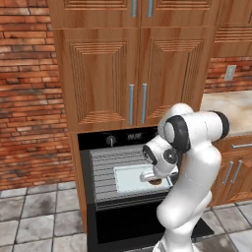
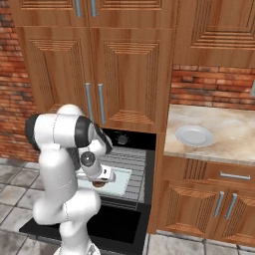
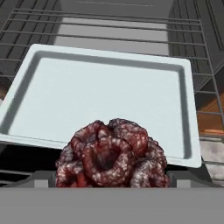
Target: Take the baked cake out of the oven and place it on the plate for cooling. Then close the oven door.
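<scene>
The oven [image 1: 126,137] stands open, its black glass oven door [image 1: 129,225] folded down flat toward the floor. On the wire rack inside lies a pale square tray [image 3: 109,94]. The cake [image 3: 113,155], a lumpy reddish-brown mound, sits at the tray's near edge. My gripper [image 3: 113,179] reaches into the oven with its jaws open wide, one dark fingertip [image 3: 43,178] on each side of the cake. From the base I see the gripper [image 1: 150,176] over the cake [image 1: 155,181] at the tray's front right corner. The white plate [image 2: 194,135] rests on the counter to the right.
Wooden cabinet doors [image 1: 133,74] rise above the oven. The beige counter [image 2: 224,132] sits over drawers and lower cabinets [image 2: 219,204]. Brick wall [image 1: 27,88] flanks the left. The lowered door juts out over the tiled floor [image 1: 39,216] beside my base.
</scene>
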Available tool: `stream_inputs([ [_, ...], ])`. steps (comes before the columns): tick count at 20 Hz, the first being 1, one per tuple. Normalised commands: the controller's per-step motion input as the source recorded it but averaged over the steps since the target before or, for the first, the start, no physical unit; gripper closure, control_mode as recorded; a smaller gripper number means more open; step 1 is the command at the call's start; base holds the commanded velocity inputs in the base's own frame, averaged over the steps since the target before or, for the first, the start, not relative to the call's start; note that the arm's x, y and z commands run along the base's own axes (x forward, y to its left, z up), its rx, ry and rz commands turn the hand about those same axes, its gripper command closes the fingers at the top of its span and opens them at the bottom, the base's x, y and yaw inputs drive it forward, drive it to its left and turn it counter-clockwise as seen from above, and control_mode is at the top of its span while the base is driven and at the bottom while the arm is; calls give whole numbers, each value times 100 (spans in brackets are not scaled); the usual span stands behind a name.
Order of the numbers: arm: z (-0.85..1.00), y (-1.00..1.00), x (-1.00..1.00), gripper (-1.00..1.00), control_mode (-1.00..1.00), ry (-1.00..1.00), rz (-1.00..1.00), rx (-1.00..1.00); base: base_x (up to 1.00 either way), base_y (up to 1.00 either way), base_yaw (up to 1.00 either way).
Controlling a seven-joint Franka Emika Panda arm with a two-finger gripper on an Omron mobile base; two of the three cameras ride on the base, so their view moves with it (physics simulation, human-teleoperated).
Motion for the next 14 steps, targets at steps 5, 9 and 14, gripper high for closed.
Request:
stream_inputs([
  [5,69,-7,-42,100,-100,0,0,0,0,0,0],
  [9,58,-24,-53,100,-100,0,0,0,0,0,0],
  [14,43,-29,-50,100,-100,0,0,1,0,0,0],
])
